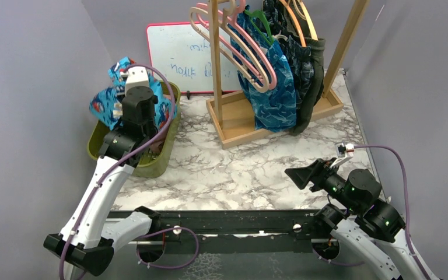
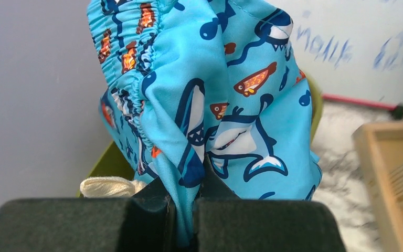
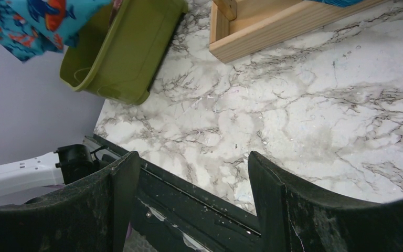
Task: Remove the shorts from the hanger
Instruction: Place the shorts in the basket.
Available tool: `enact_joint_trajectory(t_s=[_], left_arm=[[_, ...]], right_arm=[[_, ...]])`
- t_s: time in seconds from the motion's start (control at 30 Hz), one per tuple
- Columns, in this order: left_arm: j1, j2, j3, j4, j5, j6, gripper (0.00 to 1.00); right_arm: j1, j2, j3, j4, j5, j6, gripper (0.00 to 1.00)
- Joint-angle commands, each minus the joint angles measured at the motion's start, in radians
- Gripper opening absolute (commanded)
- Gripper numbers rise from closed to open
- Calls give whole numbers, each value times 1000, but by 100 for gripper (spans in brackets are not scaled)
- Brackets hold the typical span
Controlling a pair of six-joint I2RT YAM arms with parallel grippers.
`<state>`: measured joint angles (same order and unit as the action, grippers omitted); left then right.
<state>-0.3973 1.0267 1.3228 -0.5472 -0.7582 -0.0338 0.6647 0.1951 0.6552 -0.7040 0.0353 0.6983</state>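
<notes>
My left gripper (image 2: 186, 195) is shut on the bright blue cartoon-print shorts (image 2: 210, 94) and holds them bunched above the olive bin (image 1: 158, 158); they also show in the top view (image 1: 106, 104). A white drawstring (image 2: 107, 185) hangs beside the left finger. On the wooden rack (image 1: 251, 125) hang the blue leaf-print shorts (image 1: 275, 96), the dark navy leaf-print shorts (image 1: 299, 58) and the dark olive shorts (image 1: 316, 76). Two pink hangers (image 1: 233, 46) hang bare. I cannot make out the dusty pink shorts. My right gripper (image 1: 294, 174) is open and empty, well above the table's near right (image 3: 189, 163).
A whiteboard (image 1: 181, 55) with a pink frame leans on the back wall behind the bin. The rack's wooden base tray (image 3: 273, 29) stands at the back middle. Grey walls close in on the left and right. A black rail (image 1: 227, 221) runs along the near edge.
</notes>
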Motion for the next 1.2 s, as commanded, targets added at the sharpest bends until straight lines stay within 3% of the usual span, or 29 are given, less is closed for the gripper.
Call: enact_joint_trajectory(t_s=[0.0, 0.13, 0.3, 0.7, 0.97, 1.17], left_arm=[[30, -64, -157, -2, -67, -74, 0], [56, -110, -316, 28, -113, -170, 0], [91, -93, -404, 34, -99, -224, 0], [295, -103, -362, 103, -126, -18, 0], [304, -53, -455, 68, 277, -65, 0], [303, 7, -513, 65, 429, -80, 7]], right_arm=[[4, -16, -10, 29, -23, -14, 77], [4, -16, -9, 29, -23, -16, 77], [3, -21, -12, 31, -28, -17, 77], [4, -26, -13, 37, -16, -15, 78], [4, -10, -12, 38, -12, -20, 77], [4, -13, -17, 38, -14, -19, 78]])
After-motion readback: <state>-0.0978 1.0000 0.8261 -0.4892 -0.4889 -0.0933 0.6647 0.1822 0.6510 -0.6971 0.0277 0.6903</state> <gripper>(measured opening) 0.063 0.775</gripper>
